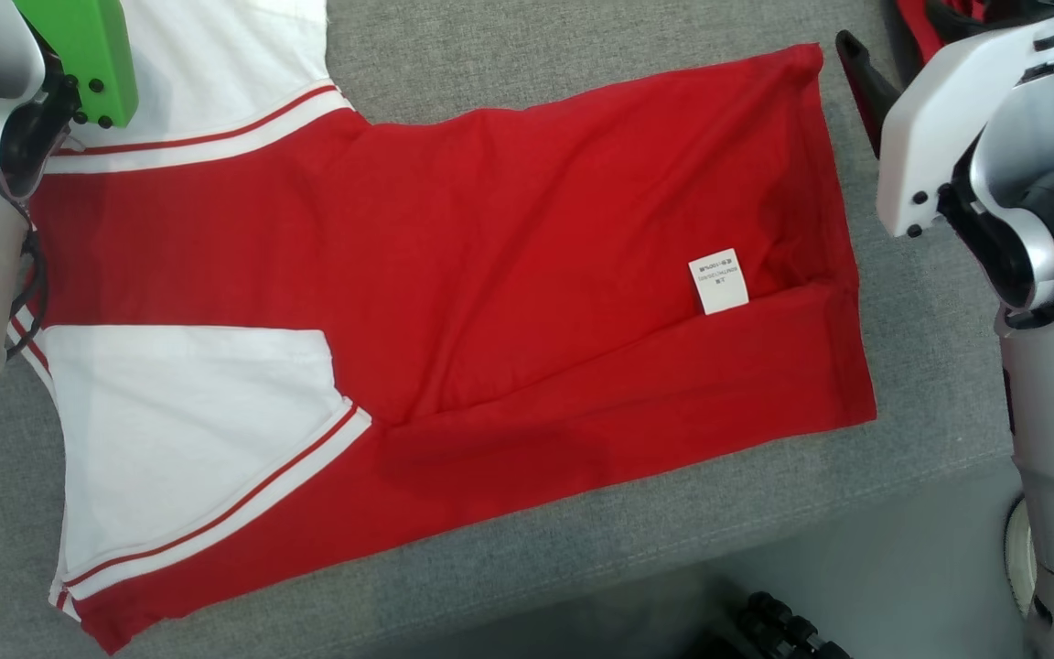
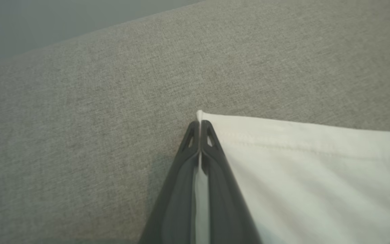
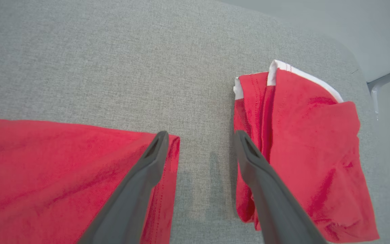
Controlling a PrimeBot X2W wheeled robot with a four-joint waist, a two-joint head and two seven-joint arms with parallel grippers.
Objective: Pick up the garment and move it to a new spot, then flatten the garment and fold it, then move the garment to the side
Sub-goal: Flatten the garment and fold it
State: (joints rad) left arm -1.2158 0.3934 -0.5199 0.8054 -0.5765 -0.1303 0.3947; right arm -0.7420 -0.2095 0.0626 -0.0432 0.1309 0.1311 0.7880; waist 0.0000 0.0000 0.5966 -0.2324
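"What is the left claw (image 2: 200, 127) doing?"

"It's clenched on the corner of a white sleeve (image 2: 300, 169) of the garment (image 1: 490, 229), at the left side of the grey cloth tabletop (image 1: 582, 55)."

"And the garment itself?"

"Spread flat across the middle. It has a red body and white sleeves, one long side runs near the front edge, and a white label (image 1: 719, 281) shows close to the hem."

"The right claw (image 3: 201, 134)?"

"Released, fingers wide apart over bare grey between that hem and a folded red garment (image 3: 300, 152) near the right edge."
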